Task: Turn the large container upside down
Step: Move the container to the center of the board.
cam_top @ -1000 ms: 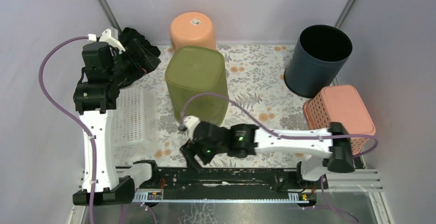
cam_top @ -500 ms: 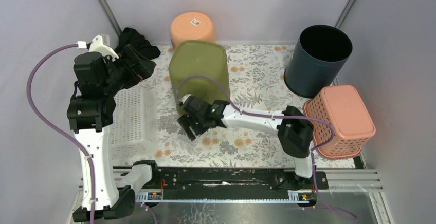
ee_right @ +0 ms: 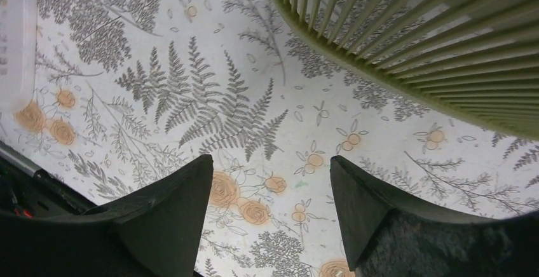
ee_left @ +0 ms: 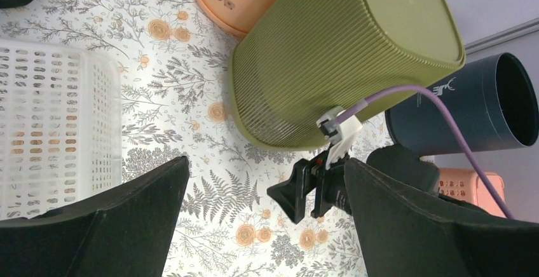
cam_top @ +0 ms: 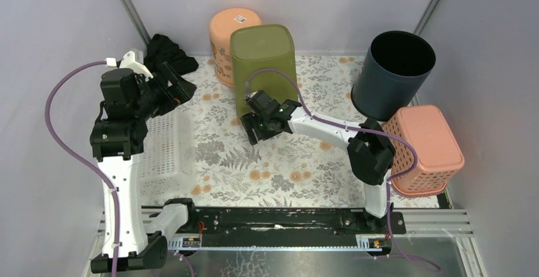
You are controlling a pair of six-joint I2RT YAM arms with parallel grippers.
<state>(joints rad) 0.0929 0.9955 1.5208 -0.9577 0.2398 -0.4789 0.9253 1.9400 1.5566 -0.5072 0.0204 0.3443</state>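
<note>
The flowered table cloth (cam_top: 318, 162) fills the middle of the top view. The large container (cam_top: 262, 61), olive green with a ribbed wall, is in the upper middle of this view. Its closed bottom faces up and its rim is toward the cloth. In the left wrist view it looks tilted, and I cannot tell if the rim lies flat on the cloth.

A dark round bin (cam_top: 391, 83) stands open at the upper right. Below it, at the right edge, is a pink basket (cam_top: 423, 143). A white basket (cam_top: 162, 150) lies at the left side. An orange bucket (cam_top: 225, 35), bottom up, is just beside the container on its left. A black cloth (cam_top: 162, 51) lies in the upper left.

The right gripper (ee_right: 270, 166) is just below the container's lower edge. Its fingers are spread and only the flowered cloth shows between them, so it grasps nothing. The ribbed wall is in the upper right of its wrist view.

The left gripper (ee_left: 266, 162) is fully spread, released, above the cloth between the white basket and the container.
</note>
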